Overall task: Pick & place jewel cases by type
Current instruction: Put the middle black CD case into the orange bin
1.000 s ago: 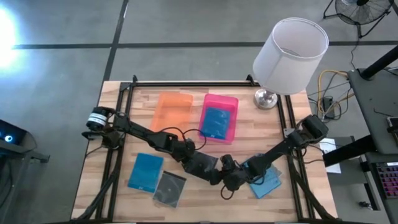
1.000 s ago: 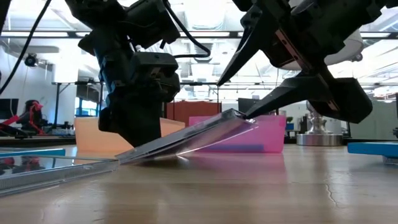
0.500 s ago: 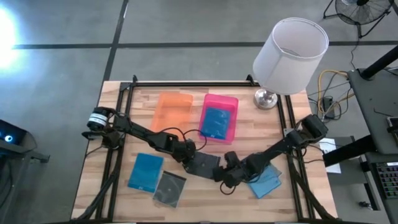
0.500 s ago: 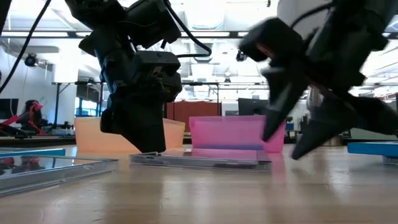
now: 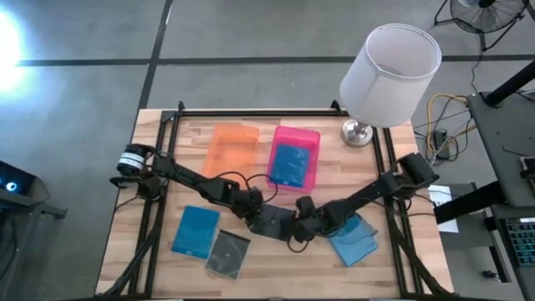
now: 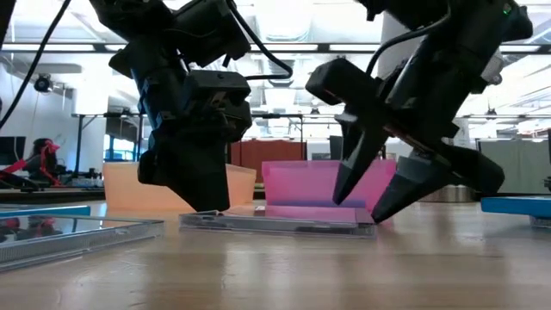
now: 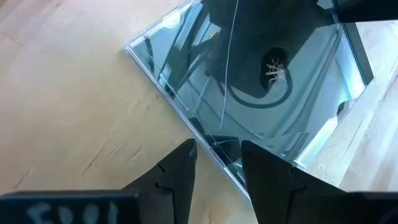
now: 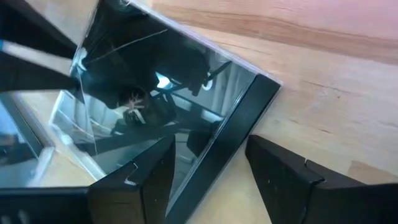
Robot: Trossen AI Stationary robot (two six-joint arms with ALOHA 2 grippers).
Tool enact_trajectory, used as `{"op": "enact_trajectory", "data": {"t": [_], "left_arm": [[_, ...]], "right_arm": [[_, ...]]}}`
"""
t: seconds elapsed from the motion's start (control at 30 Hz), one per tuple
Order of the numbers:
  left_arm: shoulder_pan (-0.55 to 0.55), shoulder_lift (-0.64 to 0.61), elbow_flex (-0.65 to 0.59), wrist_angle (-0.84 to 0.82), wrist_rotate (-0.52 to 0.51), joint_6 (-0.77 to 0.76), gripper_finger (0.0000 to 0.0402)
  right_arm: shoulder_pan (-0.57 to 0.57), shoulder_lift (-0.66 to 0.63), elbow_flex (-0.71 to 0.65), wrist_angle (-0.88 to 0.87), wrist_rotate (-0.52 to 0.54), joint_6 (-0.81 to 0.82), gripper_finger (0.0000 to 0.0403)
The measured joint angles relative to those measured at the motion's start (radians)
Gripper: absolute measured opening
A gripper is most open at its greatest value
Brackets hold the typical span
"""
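1. Lowest in the high frame, a dark case (image 5: 228, 252) and a blue case (image 5: 196, 231) lie flat at lower left, and another blue case (image 5: 354, 240) lies at lower right. All three are unsorted and clear of both arms.
2. At lower centre a second dark case (image 6: 275, 222) lies flat on the surface (image 5: 159, 176). The left pincer (image 5: 266, 221) and right pincer (image 5: 298, 227) meet over its opposite edges, probably to steady it for a lift.
3. The left pincer's fingers stand apart astride one edge in its wrist view. The right pincer's fingers are also apart, straddling the dark spine (image 8: 230, 134); neither is clamped.
4. Farther up, the pink tray (image 5: 294, 159) holds one blue case (image 5: 290, 165), while the orange tray (image 5: 232, 149) beside it looks unfilled, likely meant for the dark ones.
5. A lamp (image 5: 386, 77) stands at upper right, off the work.
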Motion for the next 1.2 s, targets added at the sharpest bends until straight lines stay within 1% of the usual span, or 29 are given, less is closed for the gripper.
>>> {"op": "enact_trajectory", "data": {"t": [0.13, 0.2, 0.3, 0.5, 0.67, 0.87, 0.93, 1.2], "left_arm": [[-0.006, 0.0, 0.0, 0.003, -0.004, -0.001, 0.0117], [-0.006, 0.0, 0.0, 0.004, 0.0, -0.002, 0.0117], [-0.008, 0.0, -0.002, -0.004, 0.012, -0.005, 0.0117], [-0.008, 0.0, -0.004, -0.009, 0.019, 0.004, 0.0117], [-0.009, 0.0, -0.005, -0.016, 0.02, 0.005, 0.0117], [-0.008, 0.0, -0.004, -0.011, 0.018, 0.037, 0.0117], [-0.008, 0.0, -0.004, -0.011, 0.019, 0.046, 0.0117], [-0.01, -0.002, -0.003, -0.006, 0.022, 0.043, 0.0117]], "right_arm": [[0.01, 0.033, 0.001, 0.02, -0.037, -0.095, 0.0201], [0.01, 0.042, -0.004, 0.06, -0.057, -0.162, 0.0201], [0.012, 0.048, -0.003, 0.113, -0.059, -0.236, 0.0201], [0.012, 0.045, -0.005, 0.154, -0.079, -0.244, 0.0201], [0.013, 0.001, -0.009, 0.195, -0.114, -0.246, 0.0201], [0.021, -0.061, -0.008, 0.324, -0.185, -0.344, 0.0201], [0.023, -0.067, 0.0, 0.396, -0.186, -0.374, 0.0201], [0.029, -0.056, -0.001, 0.399, -0.155, -0.368, 0.0201]]}}
